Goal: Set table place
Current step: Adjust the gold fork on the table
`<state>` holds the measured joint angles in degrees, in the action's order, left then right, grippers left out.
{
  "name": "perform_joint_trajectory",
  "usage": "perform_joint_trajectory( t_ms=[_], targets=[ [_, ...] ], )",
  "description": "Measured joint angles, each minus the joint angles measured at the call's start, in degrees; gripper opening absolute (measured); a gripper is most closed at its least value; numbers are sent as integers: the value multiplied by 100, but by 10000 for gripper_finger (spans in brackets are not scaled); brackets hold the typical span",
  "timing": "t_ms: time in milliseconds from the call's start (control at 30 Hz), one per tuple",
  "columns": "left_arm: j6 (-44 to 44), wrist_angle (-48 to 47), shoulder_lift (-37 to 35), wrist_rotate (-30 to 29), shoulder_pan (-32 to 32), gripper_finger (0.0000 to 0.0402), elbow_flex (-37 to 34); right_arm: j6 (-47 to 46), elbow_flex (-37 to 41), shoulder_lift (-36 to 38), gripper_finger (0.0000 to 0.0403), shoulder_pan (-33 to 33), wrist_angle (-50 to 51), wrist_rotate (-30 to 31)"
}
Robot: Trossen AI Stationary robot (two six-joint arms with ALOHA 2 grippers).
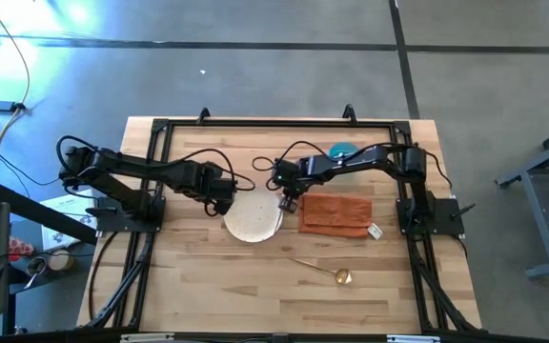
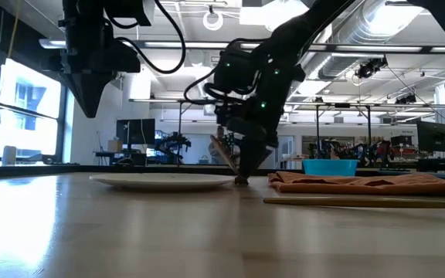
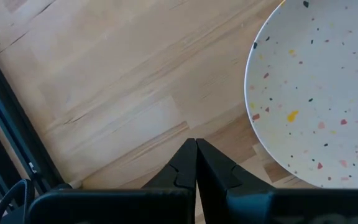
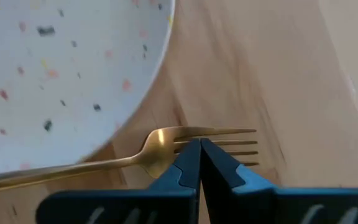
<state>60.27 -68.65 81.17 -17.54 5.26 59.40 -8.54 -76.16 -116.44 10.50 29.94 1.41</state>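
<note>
The right end effector (image 1: 287, 202) hangs low at the 3 o'clock rim of the round speckled white plate (image 1: 253, 221), its fingers pressed together on the head of the slim gold metal fork (image 4: 166, 152). The fork is held with its handle raised over the plate's rim, tines pointing away from the plate. The left end effector (image 1: 223, 195), clenched and empty, hovers at 10 o'clock.
</note>
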Motion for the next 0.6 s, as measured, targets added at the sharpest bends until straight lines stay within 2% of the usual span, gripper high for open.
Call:
perform_joint_trajectory(
  t_ms=[267,600],
  targets=[
    [0,-3,0,2,0,0,0,564,9,70,0,0,400,204],
    [21,8,0,2,0,0,0,1158,26,168,0,-179,371,414]
  ],
)
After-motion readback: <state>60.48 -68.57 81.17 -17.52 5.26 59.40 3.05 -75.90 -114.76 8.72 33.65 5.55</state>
